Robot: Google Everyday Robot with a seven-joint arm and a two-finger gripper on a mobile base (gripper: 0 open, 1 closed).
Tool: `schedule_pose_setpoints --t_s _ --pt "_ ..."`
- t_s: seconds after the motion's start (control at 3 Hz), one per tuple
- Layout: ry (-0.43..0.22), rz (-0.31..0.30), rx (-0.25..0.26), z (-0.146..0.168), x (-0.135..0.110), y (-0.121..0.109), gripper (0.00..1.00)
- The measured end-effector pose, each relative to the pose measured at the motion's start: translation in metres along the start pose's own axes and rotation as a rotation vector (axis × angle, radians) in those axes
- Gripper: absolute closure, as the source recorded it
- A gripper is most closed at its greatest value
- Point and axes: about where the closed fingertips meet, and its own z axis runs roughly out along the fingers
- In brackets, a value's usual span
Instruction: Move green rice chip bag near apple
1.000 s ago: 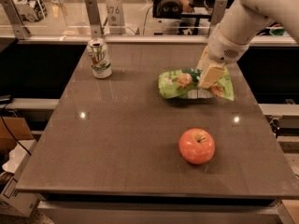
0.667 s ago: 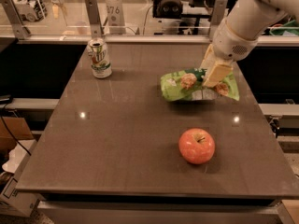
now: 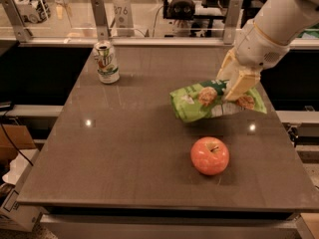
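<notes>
The green rice chip bag point(image 3: 199, 102) is a light-green crinkly pouch with pictured tan chips. It hangs tilted just above the table's right-middle, behind the apple. My gripper point(image 3: 233, 86) comes down from the upper right on a white arm. Its tan fingers point(image 3: 239, 83) are shut on the bag's right part. The apple point(image 3: 210, 155) is orange-red with a short dark stem. It sits on the table in front of the bag, a short gap below it.
A green-and-white soda can point(image 3: 106, 62) stands upright at the table's far left. The dark table point(image 3: 114, 153) ends at a front edge just below the apple. A rail with metal posts point(image 3: 99, 19) runs behind the table.
My gripper has carried the bag a little to the right and toward the front, closer to the apple. The apple and the can have not moved.
</notes>
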Motion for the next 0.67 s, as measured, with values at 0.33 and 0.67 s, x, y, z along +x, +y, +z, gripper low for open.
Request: schedule_pose_setpoints --t_s 0.33,0.67 --pt "-0.029 -0.046 -0.007 0.0058 -0.0067 0.0137 1.00" --pt "-0.053 -0.065 -0.012 0.0137 -0.0137 0.0234 0.83"
